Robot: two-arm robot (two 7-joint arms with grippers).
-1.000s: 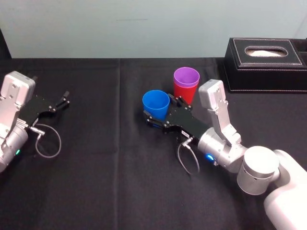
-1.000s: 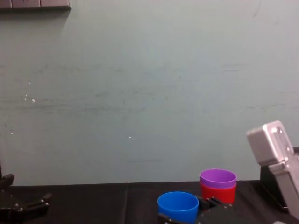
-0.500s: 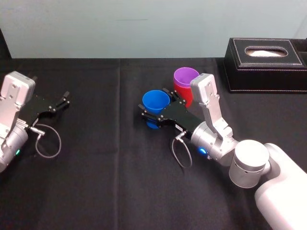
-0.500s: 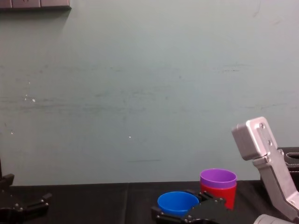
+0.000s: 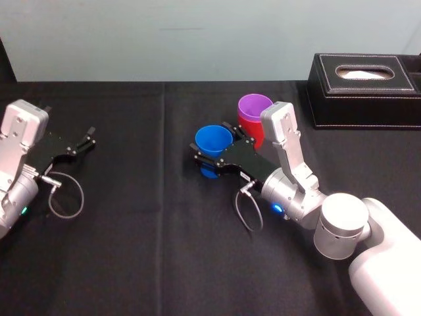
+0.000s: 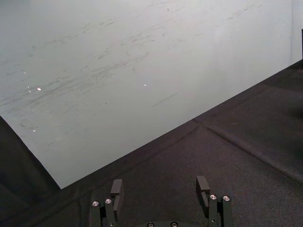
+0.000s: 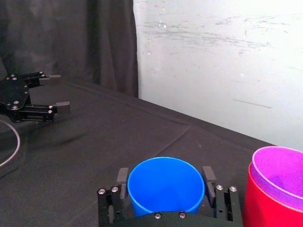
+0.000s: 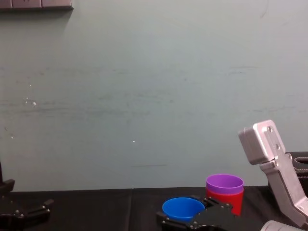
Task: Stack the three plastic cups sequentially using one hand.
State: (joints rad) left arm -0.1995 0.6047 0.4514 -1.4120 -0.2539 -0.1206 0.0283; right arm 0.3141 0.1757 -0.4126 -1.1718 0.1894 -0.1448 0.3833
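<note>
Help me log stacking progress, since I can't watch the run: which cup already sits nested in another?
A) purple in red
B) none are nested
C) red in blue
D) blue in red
A: the purple cup sits inside the red cup with its rim band showing above it. The blue cup stands apart beside them at the right gripper. The left gripper rests open at the table's left.

The blue cup (image 7: 165, 184) is smooth plastic; the tablecloth (image 5: 145, 250) is matt fabric.
</note>
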